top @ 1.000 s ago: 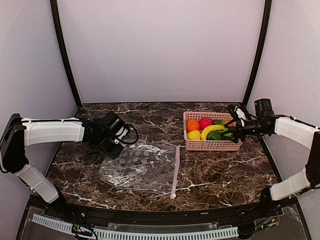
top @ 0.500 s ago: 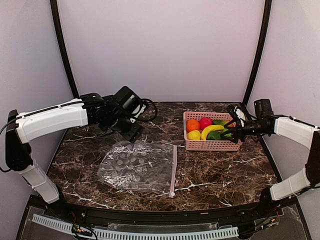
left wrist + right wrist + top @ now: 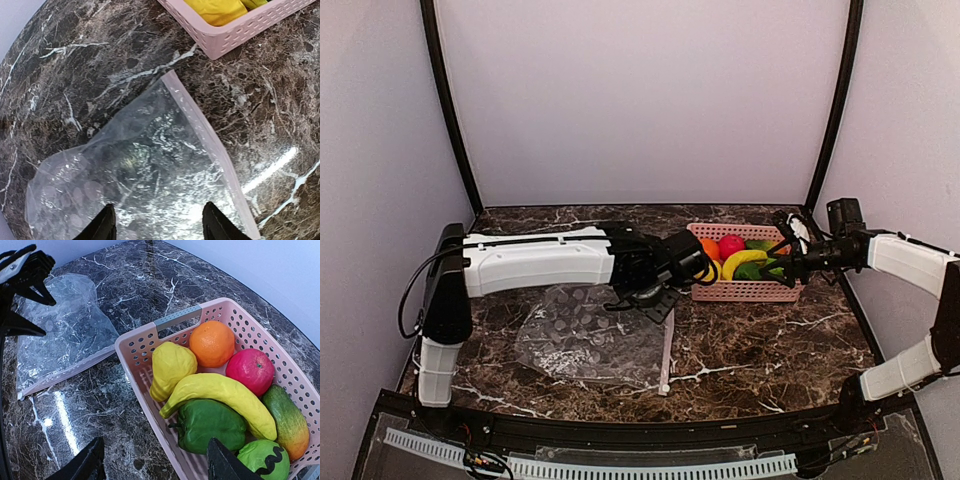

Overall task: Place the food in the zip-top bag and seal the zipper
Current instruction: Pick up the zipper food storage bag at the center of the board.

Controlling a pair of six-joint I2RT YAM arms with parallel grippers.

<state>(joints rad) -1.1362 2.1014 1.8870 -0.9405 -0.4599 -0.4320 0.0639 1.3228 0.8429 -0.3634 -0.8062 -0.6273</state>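
The zip-top bag [image 3: 585, 335] lies flat and empty on the marble table, with its whitish-pink zipper [image 3: 667, 350] along the right edge. My left gripper [image 3: 655, 300] hovers open over the bag's far right corner. In the left wrist view its fingertips straddle the bag [image 3: 135, 170] beside the zipper [image 3: 210, 145], holding nothing. The food sits in the pink basket [image 3: 135, 355]: orange [image 3: 212, 342], lemon [image 3: 172, 365], banana [image 3: 220, 395], green pepper [image 3: 210, 425], red fruit [image 3: 250, 371] and mango [image 3: 285, 417]. My right gripper [image 3: 157, 465] hangs open above the basket's near rim, empty.
The pink basket [image 3: 745, 290] stands at the back right, just right of the bag's zipper end. The left arm's long white link stretches across the table's middle above the bag. Dark frame posts and pale walls ring the table.
My left gripper has opened and swung from the bag's far left corner to its zipper end near the basket. The bag shifted slightly. The right arm stayed still.
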